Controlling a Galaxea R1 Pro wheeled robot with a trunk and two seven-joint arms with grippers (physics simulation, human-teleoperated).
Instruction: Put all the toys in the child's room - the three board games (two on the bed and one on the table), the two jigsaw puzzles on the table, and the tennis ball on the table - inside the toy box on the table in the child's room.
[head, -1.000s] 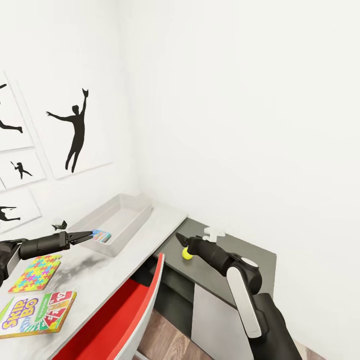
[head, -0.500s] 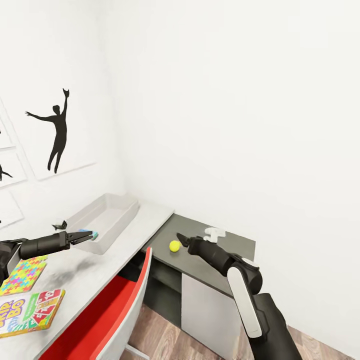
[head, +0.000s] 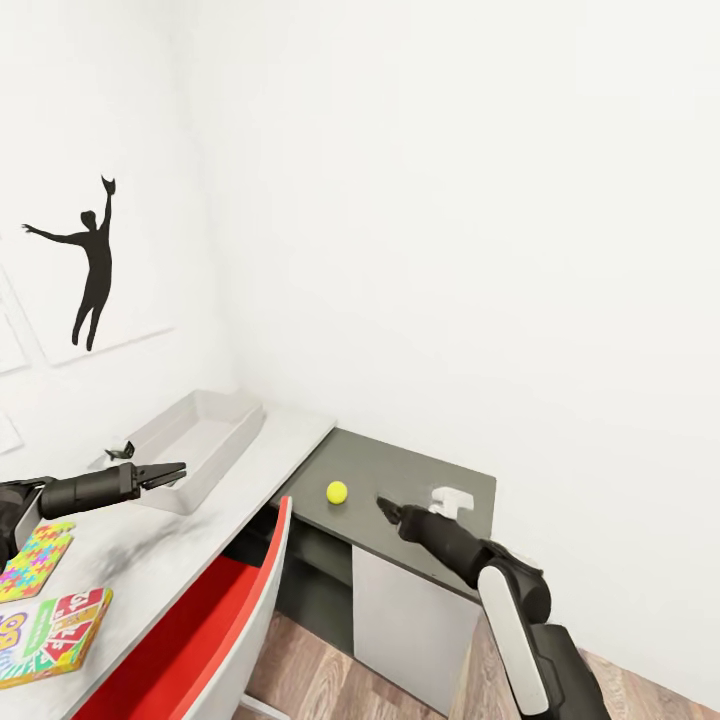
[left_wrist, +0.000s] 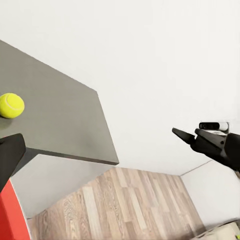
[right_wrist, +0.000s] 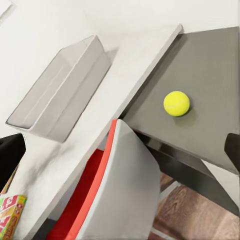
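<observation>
The tennis ball (head: 337, 491) lies on the dark grey corner section of the table (head: 420, 480), also in the wrist views (left_wrist: 11, 105) (right_wrist: 176, 103). My right gripper (head: 385, 508) hovers just right of it, open and empty, its fingers (right_wrist: 10, 152) spread wide. The light grey toy box (head: 195, 440) (right_wrist: 60, 95) stands on the light table top. At the box's near rim my left gripper (head: 172, 472) is open and holds nothing. A jigsaw puzzle (head: 35, 560) and the Skip-Bo board game (head: 50, 635) lie on the table below my left arm. The bed is out of view.
A red-and-white chair (head: 200, 630) (right_wrist: 110, 190) is pushed against the table's front, between my two arms. White walls close in behind the table, with a black silhouette picture (head: 85, 265) on the left one. Wood-plank floor (head: 330, 670) lies below.
The camera has turned right. The colourful puzzle square in the toy box is now hidden behind my left gripper. My right gripper has drawn back from the tennis ball.
</observation>
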